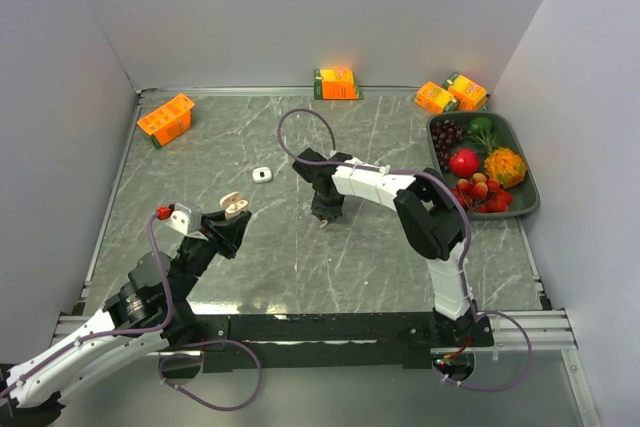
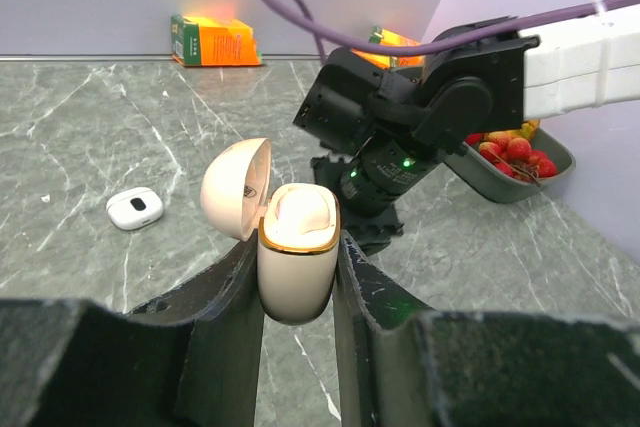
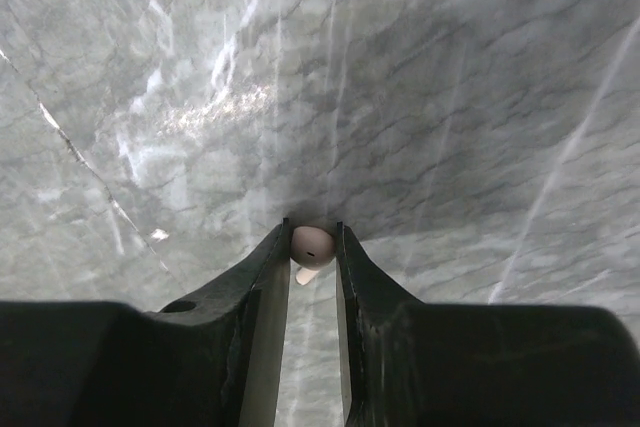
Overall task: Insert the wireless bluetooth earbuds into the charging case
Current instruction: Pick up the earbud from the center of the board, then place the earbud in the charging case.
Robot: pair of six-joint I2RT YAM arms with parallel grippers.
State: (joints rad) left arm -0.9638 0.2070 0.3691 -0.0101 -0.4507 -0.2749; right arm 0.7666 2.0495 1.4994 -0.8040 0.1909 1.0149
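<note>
Here, the left gripper point(image 2: 298, 257) clamps tight around the base of an open beige charging case point(image 2: 300, 217), lid tipped back, above the marble table point(image 1: 380, 267). Right of that case, the right gripper point(image 3: 312, 237) pinches one pale earbud point(image 3: 310, 245) on the tabletop between narrowly spaced jaws.

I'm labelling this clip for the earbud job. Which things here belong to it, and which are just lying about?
In the job:
- open beige charging case, held by the left gripper
- earbud, between the jaws of the right gripper

Lying about:
- small white case
- orange boxes
- tray of fruit
</note>
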